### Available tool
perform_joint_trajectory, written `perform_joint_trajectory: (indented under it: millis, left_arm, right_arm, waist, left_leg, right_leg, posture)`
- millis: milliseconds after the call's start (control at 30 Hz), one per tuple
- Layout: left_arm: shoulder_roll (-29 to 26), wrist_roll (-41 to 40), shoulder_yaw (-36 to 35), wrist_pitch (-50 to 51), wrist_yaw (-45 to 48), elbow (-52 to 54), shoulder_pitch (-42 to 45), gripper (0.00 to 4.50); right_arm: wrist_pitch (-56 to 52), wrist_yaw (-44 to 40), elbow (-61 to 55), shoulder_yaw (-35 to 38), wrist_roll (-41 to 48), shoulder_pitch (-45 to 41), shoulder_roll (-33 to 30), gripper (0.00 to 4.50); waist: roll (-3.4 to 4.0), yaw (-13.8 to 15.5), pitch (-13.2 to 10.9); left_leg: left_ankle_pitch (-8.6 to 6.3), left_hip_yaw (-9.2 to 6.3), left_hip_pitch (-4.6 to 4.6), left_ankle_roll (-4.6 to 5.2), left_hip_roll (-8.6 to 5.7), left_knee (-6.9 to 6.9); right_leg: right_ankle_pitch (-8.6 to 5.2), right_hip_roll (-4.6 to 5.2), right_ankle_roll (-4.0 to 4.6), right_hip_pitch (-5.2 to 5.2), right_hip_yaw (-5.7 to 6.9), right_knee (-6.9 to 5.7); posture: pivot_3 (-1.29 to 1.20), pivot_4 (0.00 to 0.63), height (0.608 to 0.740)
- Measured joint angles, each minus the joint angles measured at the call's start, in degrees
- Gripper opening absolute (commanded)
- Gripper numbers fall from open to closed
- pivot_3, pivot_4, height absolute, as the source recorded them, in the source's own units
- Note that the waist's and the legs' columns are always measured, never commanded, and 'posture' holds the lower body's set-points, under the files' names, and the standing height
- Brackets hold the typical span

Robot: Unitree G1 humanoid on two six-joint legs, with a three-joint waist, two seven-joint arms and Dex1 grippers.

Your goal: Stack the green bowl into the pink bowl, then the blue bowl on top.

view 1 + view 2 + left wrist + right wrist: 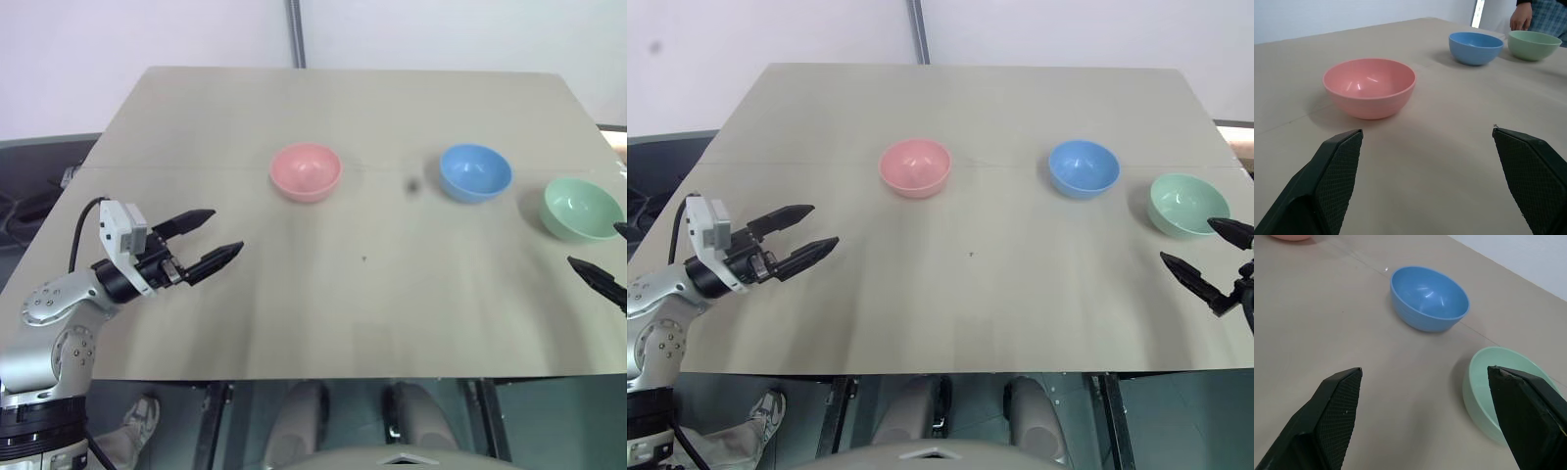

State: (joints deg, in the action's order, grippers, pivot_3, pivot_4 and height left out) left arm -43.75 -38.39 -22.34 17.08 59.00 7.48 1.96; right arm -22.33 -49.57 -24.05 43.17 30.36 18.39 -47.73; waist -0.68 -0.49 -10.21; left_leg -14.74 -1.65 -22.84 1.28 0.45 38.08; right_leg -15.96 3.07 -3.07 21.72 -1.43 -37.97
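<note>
Closest to the robot, the left gripper [217, 245] hovers over the near left part of the bench [323, 323], its two black fingers [192, 219] spread wide apart with nothing between them, pointing across toward the middle. On the opposite side the right gripper [1207, 251] hangs at the bench's right edge, its fingers [1187, 271] likewise splayed open and empty, one tip just beside the near rim of the green bowl [1181, 204].

Farther back, the three bowls stand upright and separate in a loose row across the bench, none inside another. The green bowl sits furthest right, close to the edge. The blue bowl [1084, 167] stands just to its left and a little farther back, near it but not touching. The pink bowl [914, 166] sits well apart from those two, left of centre, ahead of the left gripper.

Beyond the green bowl, in the left wrist view, a person's hand [1521, 18] shows past the bench's edge.
</note>
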Motion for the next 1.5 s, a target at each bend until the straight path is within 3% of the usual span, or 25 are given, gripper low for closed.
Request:
perform_joint_trajectory:
  millis: [600,833,933,1033,1167,1333,1433,1500]
  left_arm:
    - [1.9,0.6,1.2,2.8,-4.9,4.9,0.7,4.5]
    - [2.5,15.7,8.1,1.7,-18.5,8.3,6.7,4.5]
    - [-2.8,24.4,15.0,6.2,-21.5,9.4,12.4,4.5]
    - [-8.6,37.6,27.8,5.5,-18.4,5.4,24.8,4.5]
    - [-4.9,49.7,41.5,2.1,-13.6,-6.0,40.9,4.5]
    - [1.2,57.4,50.8,-2.0,-8.0,-17.9,52.0,4.5]
    - [4.5,60.7,53.8,-5.7,-6.5,-26.5,55.1,3.61]
    - [6.0,61.9,54.7,-7.7,-5.8,-30.2,55.9,2.53]
  right_arm:
    - [-0.1,0.1,-0.3,-5.4,-0.1,-4.3,0.0,4.45]
    - [0.6,-0.3,0.0,-12.2,-0.9,-10.3,-0.2,4.45]
    - [0.8,-0.9,0.2,-16.5,-0.9,-13.9,-0.3,4.45]
    - [1.5,-1.3,0.1,-22.1,-2.2,-18.6,-0.4,4.45]
    - [2.4,-1.7,-1.5,-28.0,-3.5,-20.4,-0.3,4.45]
    - [2.5,-1.7,-4.8,-31.6,-3.3,-22.3,0.0,4.45]
    - [1.7,0.0,-4.9,-31.4,-2.9,-23.8,1.0,4.5]
    - [0.8,1.3,-5.5,-31.2,-2.3,-24.4,1.4,4.5]
  waist:
    - [0.0,0.0,0.0]
    - [-0.03,0.1,0.0]
    - [-0.05,0.0,0.0]
    - [-0.03,0.3,0.0]
    - [-0.04,0.7,0.0]
    - [-0.05,0.6,0.0]
    - [-0.05,0.3,0.0]
    - [-0.07,0.2,0.0]
  left_leg:
    - [0.0,0.02,0.01,0.0,0.0,0.03]
    - [0.0,0.01,0.0,0.0,-0.04,0.12]
    - [0.0,-0.02,0.0,0.0,-0.06,0.13]
    - [0.01,-0.07,-0.01,0.0,-0.24,0.13]
    - [0.01,-0.13,-0.17,0.0,-0.3,0.16]
    - [0.12,-0.18,-0.98,-0.17,-0.32,0.3]
    - [0.17,-0.17,-1.08,-0.25,-0.33,0.28]
    - [0.15,-0.17,-1.08,-0.22,-0.32,0.27]
  right_leg:
    - [0.01,-0.06,-0.01,0.0,0.01,-0.03]
    - [0.03,-0.26,-0.04,-0.02,0.01,-0.08]
    - [0.03,-0.35,-0.04,-0.01,0.04,-0.1]
    - [0.02,-0.42,-0.04,-0.01,0.11,-0.1]
    - [0.02,-0.4,-0.05,0.03,0.19,-0.09]
    - [0.02,-0.41,-0.06,0.82,0.25,-0.15]
    - [0.02,-0.4,-0.06,0.97,0.23,-0.19]
    - [0.02,-0.4,-0.06,0.98,0.23,-0.19]
  posture:
    - [0.0,0.15,0.74]
    - [0.0,0.15,0.74]
    - [0.0,0.15,0.74]
    - [0.0,0.15,0.74]
    - [0.0,0.15,0.74]
    - [0.0,0.15,0.74]
    - [0.0,0.15,0.74]
    - [0.0,0.15,0.74]
